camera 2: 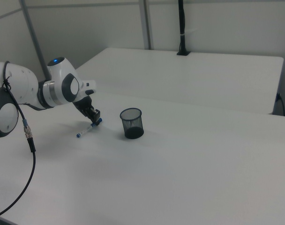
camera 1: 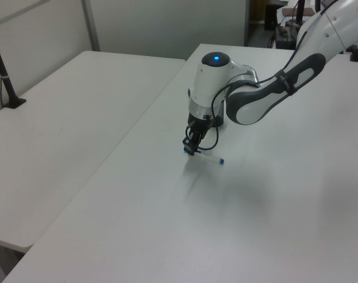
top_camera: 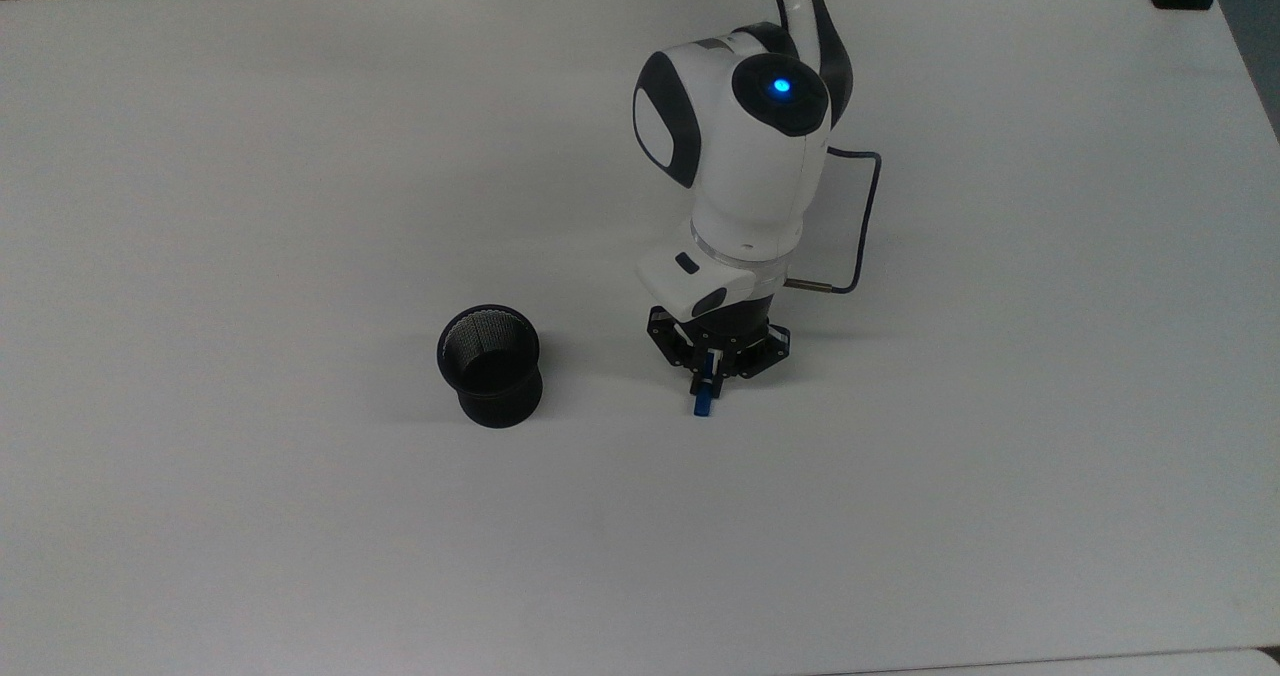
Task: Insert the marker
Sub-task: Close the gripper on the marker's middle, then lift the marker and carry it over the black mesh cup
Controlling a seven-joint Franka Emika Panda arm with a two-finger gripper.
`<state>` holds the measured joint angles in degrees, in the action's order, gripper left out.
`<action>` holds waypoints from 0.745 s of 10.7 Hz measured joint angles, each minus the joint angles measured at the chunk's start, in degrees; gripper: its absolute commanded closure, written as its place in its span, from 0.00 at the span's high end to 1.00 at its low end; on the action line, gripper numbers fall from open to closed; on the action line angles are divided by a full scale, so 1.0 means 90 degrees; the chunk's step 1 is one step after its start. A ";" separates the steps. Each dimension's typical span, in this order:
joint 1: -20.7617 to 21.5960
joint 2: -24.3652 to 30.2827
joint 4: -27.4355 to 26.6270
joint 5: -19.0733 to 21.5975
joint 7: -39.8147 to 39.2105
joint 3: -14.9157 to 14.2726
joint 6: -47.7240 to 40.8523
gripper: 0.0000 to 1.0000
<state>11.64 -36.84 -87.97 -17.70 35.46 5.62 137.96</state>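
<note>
The arm is bent low over the white table (top_camera: 300,156), its white wrist with the blue light tipped down toward the surface; the gripper (top_camera: 708,381) sits right at the marker (top_camera: 703,403), and from the top view its two black fingers look drawn in close on either side of the capped end, with the blue cap poking out just below them; whether they are truly pinching the marker or only bracketing it I cannot tell. The marker lies flat on the table; in the right view the marker (camera 2: 87,129) stretches away from the gripper (camera 2: 95,120) toward the right view's lower left, its white barrel ending in a small blue tip; in the left view the marker (camera 1: 212,158) runs from the gripper (camera 1: 189,148) off to the left view's right, again with the blue tip at the free end. The black mesh cup (top_camera: 490,364) stands upright and open-mouthed on the table, apart from the marker, off to the top view's left of the gripper; in the right view the cup (camera 2: 131,123) stands to the right view's right of the gripper; a thin dark cable (top_camera: 860,226) loops out from the wrist on the top view's right.
</note>
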 measured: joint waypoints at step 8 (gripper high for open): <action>-0.0249 0.0887 0.0469 -0.0180 0.0016 -0.0504 0.0036 0.06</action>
<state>9.40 -28.86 -83.75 -19.32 35.61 1.08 138.28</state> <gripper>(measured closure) 0.837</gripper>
